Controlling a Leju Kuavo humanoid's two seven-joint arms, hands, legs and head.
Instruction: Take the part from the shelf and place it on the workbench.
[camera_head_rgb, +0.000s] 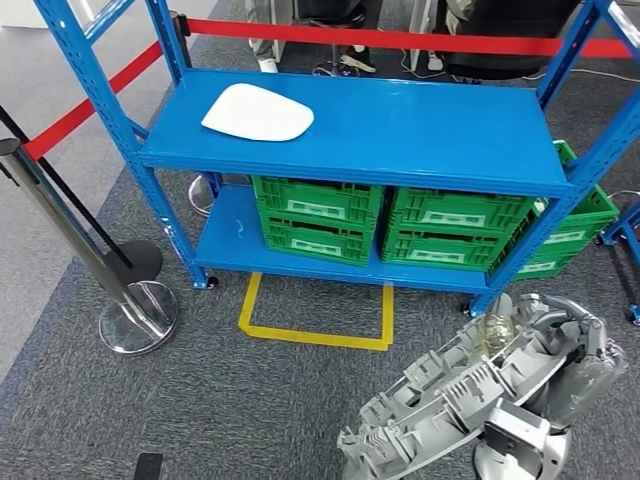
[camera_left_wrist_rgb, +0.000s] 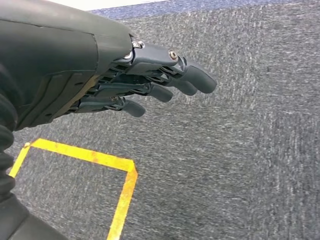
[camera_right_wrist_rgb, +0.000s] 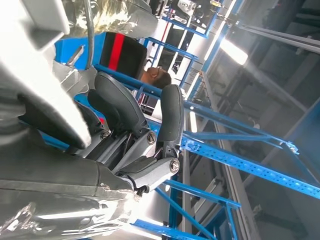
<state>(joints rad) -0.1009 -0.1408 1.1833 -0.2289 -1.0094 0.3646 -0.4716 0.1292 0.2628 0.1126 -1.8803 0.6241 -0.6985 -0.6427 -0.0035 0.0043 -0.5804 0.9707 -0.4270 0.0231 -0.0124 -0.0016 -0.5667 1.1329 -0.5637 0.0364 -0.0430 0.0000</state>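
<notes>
We're looking down at the blue shelf (camera_head_rgb: 423, 130) from the head view, and the grey part (camera_head_rgb: 453, 395) is off it, carried low at the right in front of the rack, above the grey carpet. It's a long ribbed plastic moulding, tilted, one end pointing down toward the floor, the other running up into the right robot hand (camera_head_rgb: 573, 350). From the right wrist view we see that right robot hand (camera_right_wrist_rgb: 139, 135) with its dark fingers (camera_right_wrist_rgb: 171, 117) curled up around the pale edge of the part (camera_right_wrist_rgb: 34, 75), so it's gripping the piece. Blue racking beams cross behind it there.

Over to the left robot hand (camera_left_wrist_rgb: 151, 82): in the left wrist view it hangs above the carpet with its fingers stretched out nearly straight and lying close side by side, nothing in them. Below it runs a corner of the yellow floor tape (camera_left_wrist_rgb: 113, 170).

Back on the shelf, a flat white panel (camera_head_rgb: 258, 112) lies on the top board toward its left end. On the lower board we have two stacks of two green crates (camera_head_rgb: 389, 225) side by side, and another green crate (camera_head_rgb: 577, 225) just beyond the right upright. The yellow tape outline (camera_head_rgb: 317, 325) sits on the carpet right in front of the shelf. At left, a chrome barrier post (camera_head_rgb: 83, 245) leans on its round base, and a red barrier belt (camera_head_rgb: 392, 40) stretches behind the shelf.
</notes>
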